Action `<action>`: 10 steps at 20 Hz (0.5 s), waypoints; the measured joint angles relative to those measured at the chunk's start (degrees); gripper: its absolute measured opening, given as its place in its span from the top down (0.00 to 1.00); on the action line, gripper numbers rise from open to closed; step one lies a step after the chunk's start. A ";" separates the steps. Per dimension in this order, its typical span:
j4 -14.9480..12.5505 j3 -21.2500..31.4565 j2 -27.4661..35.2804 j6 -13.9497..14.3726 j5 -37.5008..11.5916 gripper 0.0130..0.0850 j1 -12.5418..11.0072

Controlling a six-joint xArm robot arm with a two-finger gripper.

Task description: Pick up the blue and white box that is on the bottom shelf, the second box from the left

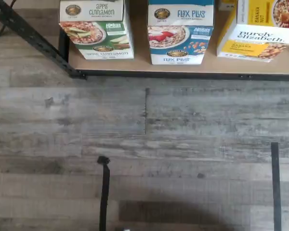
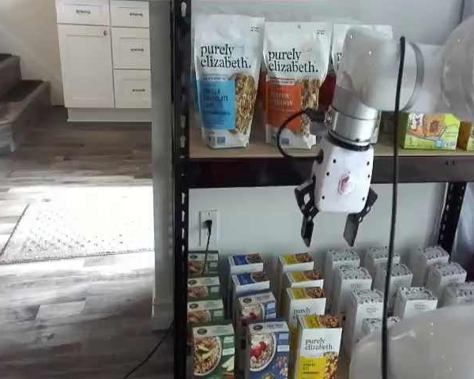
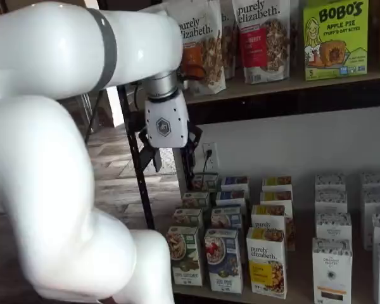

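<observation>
Three front boxes show in the wrist view at the edge of the bottom shelf, a tan board in a black frame just above grey wood-look floor. The middle one is the blue and white box: "Flax Plus" in blue letters on a white band, teal-blue top edge, round gold emblem, bowl of cereal with red berries, navy-blue lower part with a scatter of nuts. To one side of it stands the green-and-white "Apple Cinnamon" box, to the other the yellow-and-white "purely elizabeth" box; small gaps between them, none touching. In both shelf views the blue and white box stands upright at the front of its row, more of the same kind lined up behind it. The gripper hangs in the air below the upper board with the granola pouches, well above the boxes and apart from all of them. Its two black fingers are spread with a plain gap between them and nothing inside. A black cable runs down beside the arm.
</observation>
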 joint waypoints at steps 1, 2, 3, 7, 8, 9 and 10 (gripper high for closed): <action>-0.04 0.38 0.44 0.03 -0.83 0.00 0.08; -0.04 0.76 1.00 0.02 -1.72 0.00 0.14; -0.11 1.23 1.53 0.07 -2.81 0.00 0.24; 0.59 2.90 3.07 -1.14 -6.83 0.00 -0.47; 0.69 3.39 3.69 -1.49 -8.10 0.00 -0.68; 0.74 3.74 4.20 -1.68 -9.07 0.00 -0.79; 0.72 4.01 4.70 -1.77 -9.88 0.00 -0.82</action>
